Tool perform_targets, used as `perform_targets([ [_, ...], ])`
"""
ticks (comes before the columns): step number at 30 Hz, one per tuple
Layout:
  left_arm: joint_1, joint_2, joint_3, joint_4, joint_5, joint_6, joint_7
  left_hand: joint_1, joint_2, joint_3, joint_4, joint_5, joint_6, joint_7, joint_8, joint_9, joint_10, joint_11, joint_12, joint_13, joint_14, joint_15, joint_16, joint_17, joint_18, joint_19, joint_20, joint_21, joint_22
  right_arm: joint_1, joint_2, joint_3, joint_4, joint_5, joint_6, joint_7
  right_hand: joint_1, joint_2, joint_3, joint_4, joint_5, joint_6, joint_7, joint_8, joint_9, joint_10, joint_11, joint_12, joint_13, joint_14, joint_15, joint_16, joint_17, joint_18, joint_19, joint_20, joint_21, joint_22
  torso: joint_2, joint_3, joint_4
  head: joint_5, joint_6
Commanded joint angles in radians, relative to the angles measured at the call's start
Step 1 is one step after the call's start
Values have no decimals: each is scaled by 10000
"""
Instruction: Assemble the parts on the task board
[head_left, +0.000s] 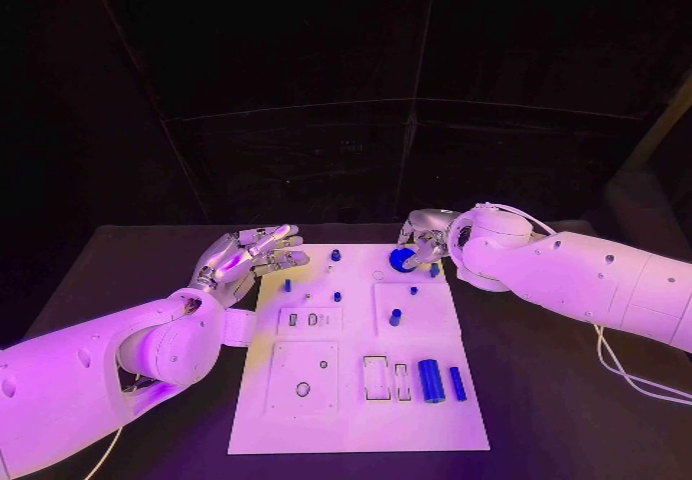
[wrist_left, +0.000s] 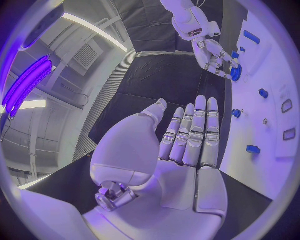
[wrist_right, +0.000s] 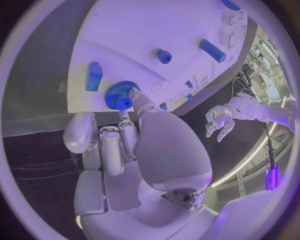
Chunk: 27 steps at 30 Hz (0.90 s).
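Risk here: blue gear (wrist_right: 119, 96), pinched by the right hand (head_left: 426, 240) over the task board (head_left: 361, 420), could get jammed if tilted; left hand (head_left: 248, 258) is kept open, nothing held.

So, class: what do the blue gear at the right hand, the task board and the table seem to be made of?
Blue gear: probably moulded or printed plastic; uniform matte blue, crisp fine teeth, no metallic shine. The right hand touches it with a fingertip.
Task board: likely plastic or painted plate; smooth white surface with recessed cut-outs.
Table: a matte black top, cloth or laminate; cannot tell which.
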Motion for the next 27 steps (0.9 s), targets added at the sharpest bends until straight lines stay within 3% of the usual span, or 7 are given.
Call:
perform_targets([
  [1, 11, -6, 5, 8, -14, 153, 23, 67, 44, 13, -57, 40, -11, 133, -35, -5, 0, 36, -56, -11, 10, 20, -64, 11, 76, 74, 16, -44, -15, -26, -2, -29, -4, -88, 218, -223, -100, 32, 147, -3, 60, 192, -26, 130, 26, -26, -53, -11, 141, 696, 24, 17, 766, -198, -12, 68, 71, 18, -1, 0, -1, -18, 3],
  [9, 11, -14, 5, 15, -14, 150, 11, 73, 67, 43, -73, 43, -10, 133, -39, -5, 1, 36, -60, -11, 13, 19, -74, 14, 75, 80, 15, -50, -22, -29, -1, -29, 128, -84, -363, -231, -291, 271, 925, -28, -36, 755, -175, 336, 26, 83, -188, 62, 264, 701, -89, 15, 786, -208, 23, -43, 124, 91, 2, 3, 5, -22, 1],
  [15, 12, -22, 5, 19, -14, 151, -4, 77, 80, 62, -83, 44, -8, 133, -41, -4, 2, 35, -62, -11, 15, 19, -80, 16, 76, 82, 15, -53, -26, -30, -22, -28, 395, -82, -832, -154, -511, 161, 1347, -77, -67, 910, -217, 308, -9, 143, -228, 110, 340, 704, -131, 8, 787, -215, 42, -100, 143, 116, -6, -3, 1, -1, -3],
  [27, 13, -32, 5, 33, -13, 146, -18, 98, 106, 120, -124, 46, -4, 129, -45, -4, 7, 32, -67, -11, 24, 16, -95, 22, 76, 92, 12, -61, -38, -29, 116, -25, 1540, -1701, -1678, -208, -764, -60, 1796, -161, -73, 978, -227, 223, -24, 189, -238, 139, 396, 711, -146, 10, 813, -236, 92, -125, 193, 207, 0, -8, 16, 31, 47],
])
